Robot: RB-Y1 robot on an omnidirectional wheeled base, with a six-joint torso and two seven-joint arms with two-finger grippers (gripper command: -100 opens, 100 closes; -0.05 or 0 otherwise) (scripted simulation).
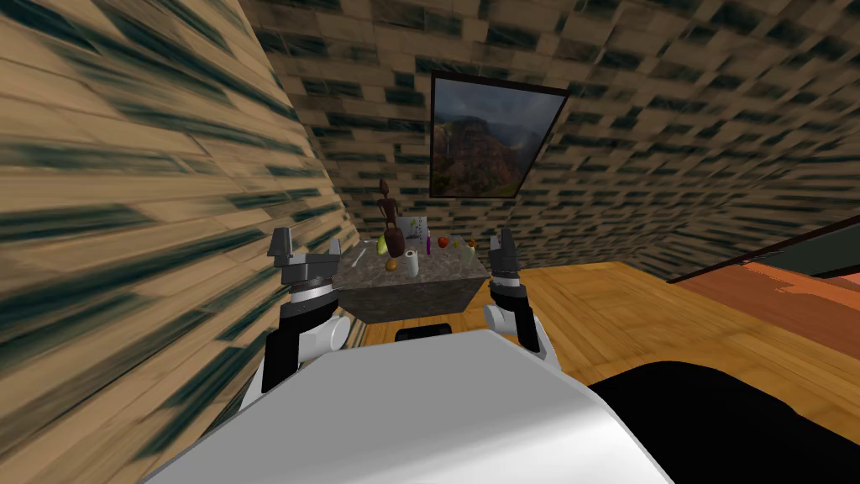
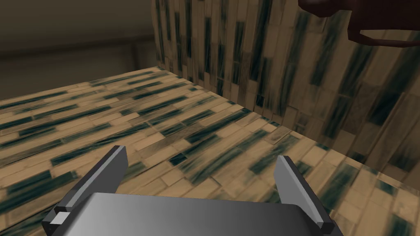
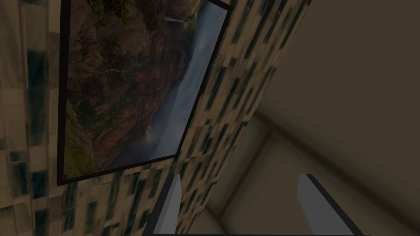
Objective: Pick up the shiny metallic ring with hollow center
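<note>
A dark stone-topped table [image 1: 440, 270] stands ahead against the patterned wall, with several small things on it. Among them I cannot make out a metallic ring; they are too small to tell apart. My left gripper [image 1: 306, 249] is raised near the table's left corner, short of it, and open with nothing between its fingers [image 2: 111, 170]. Level with the table's right corner, my right gripper [image 1: 504, 245] is also held up, open and empty [image 3: 242, 203].
On the table are a tall dark brown figure [image 1: 389, 220], a white roll [image 1: 411, 263], a red fruit [image 1: 443, 242] and a white box [image 1: 414, 228]. The left wall runs close by my left arm. Wooden floor [image 1: 605, 311] lies to the right, with an orange-red area [image 1: 739, 412] beyond.
</note>
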